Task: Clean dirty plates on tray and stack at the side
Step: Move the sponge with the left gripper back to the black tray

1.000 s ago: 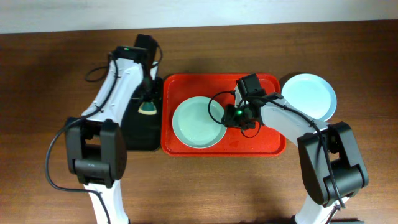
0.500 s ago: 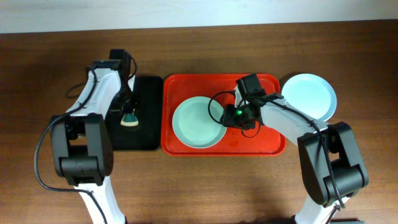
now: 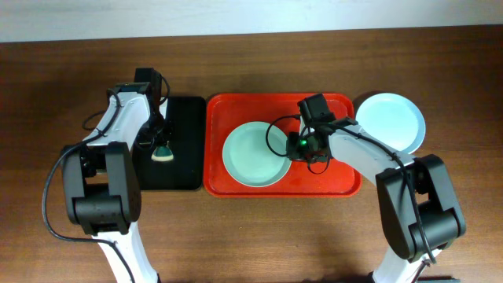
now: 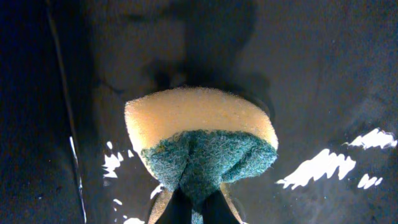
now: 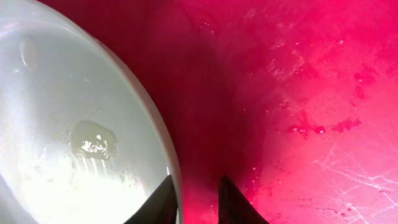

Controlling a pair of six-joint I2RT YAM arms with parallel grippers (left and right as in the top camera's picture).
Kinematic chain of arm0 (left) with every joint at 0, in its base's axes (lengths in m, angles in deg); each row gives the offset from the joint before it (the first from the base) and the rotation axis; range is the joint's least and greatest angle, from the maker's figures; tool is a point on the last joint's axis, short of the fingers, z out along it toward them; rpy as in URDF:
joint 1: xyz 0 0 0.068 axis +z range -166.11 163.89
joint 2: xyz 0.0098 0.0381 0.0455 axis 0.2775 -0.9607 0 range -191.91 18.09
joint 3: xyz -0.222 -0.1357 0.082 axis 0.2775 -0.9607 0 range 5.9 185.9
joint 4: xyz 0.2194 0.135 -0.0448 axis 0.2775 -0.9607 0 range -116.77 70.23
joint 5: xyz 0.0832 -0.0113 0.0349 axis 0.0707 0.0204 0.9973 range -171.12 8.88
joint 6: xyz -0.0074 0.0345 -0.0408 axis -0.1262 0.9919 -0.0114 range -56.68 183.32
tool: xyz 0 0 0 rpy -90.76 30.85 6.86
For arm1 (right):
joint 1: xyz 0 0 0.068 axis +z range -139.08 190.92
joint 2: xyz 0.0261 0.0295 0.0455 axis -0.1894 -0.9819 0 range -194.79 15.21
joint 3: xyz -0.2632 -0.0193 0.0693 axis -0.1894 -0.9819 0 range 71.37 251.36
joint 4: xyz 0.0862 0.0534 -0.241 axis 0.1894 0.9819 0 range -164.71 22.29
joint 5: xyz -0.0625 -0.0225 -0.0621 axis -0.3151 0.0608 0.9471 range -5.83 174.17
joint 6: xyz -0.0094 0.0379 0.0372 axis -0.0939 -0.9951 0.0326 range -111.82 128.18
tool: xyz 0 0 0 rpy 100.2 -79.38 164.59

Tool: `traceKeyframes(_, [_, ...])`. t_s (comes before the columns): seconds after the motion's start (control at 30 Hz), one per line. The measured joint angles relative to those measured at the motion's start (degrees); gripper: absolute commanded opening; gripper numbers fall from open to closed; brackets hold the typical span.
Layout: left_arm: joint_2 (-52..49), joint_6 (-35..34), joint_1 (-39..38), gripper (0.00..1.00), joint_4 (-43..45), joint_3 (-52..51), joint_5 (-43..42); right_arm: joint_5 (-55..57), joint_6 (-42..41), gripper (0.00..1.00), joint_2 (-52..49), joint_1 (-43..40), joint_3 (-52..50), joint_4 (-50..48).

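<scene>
One mint plate [image 3: 251,157] on tray [image 3: 236,106] | left claw [image 4: 196,208] clamped on sponge [image 4: 199,124] | right claw [image 5: 194,186] slightly apart

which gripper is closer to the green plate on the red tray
Right. The right gripper is at the green plate, by its right rim. The left gripper is away to the left, holding a sponge over the black tray.

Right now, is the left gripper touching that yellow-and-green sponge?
Touching. The left wrist view shows the left gripper pinching the sponge by its green side, which bunches between the fingers.
</scene>
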Motion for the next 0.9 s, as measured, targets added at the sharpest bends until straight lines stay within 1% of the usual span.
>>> traceKeyframes(0.1, [-0.02,0.0,0.0,0.0,0.24,0.0,-0.02,0.63,0.02,0.16,0.0,0.59,0.0,0.0])
traceKeyframes(0.17, [-0.02,0.0,0.0,0.0,0.24,0.0,-0.02,0.87,-0.02,0.06,0.0,1.33,0.0,0.07])
traceKeyframes(0.2, [-0.02,0.0,0.0,0.0,0.26,0.0,-0.02,0.92,0.0,0.04,0.0,1.75,-0.04,0.13])
traceKeyframes(0.33, [-0.02,-0.48,0.0,0.0,0.35,0.0,-0.02,1.07,-0.33,0.04,0.0,2.78,-0.11,-0.04])
traceKeyframes(0.53, [-0.02,-4.7,0.57,0.0,0.15,0.0,-0.31,1.07,-0.46,0.04,0.0,2.84,-0.11,-0.04])
traceKeyframes(0.67, [0.0,-7.41,3.26,0.0,-0.07,0.0,-3.43,1.07,-0.48,0.04,0.0,2.84,-0.11,-0.04])
traceKeyframes(0.77, [-0.02,-7.93,4.79,0.0,-0.07,0.0,-4.98,1.07,-0.5,0.05,0.0,2.84,-0.11,-0.04])
traceKeyframes(0.83, [-0.02,-8.15,5.27,0.0,0.04,-0.22,-5.44,1.07,-0.5,0.14,0.0,2.84,-0.11,-0.04])
traceKeyframes(0.9, [-0.02,-8.22,5.31,0.0,0.35,-0.61,-5.4,1.07,-0.61,0.16,0.0,2.91,-0.17,-0.02])
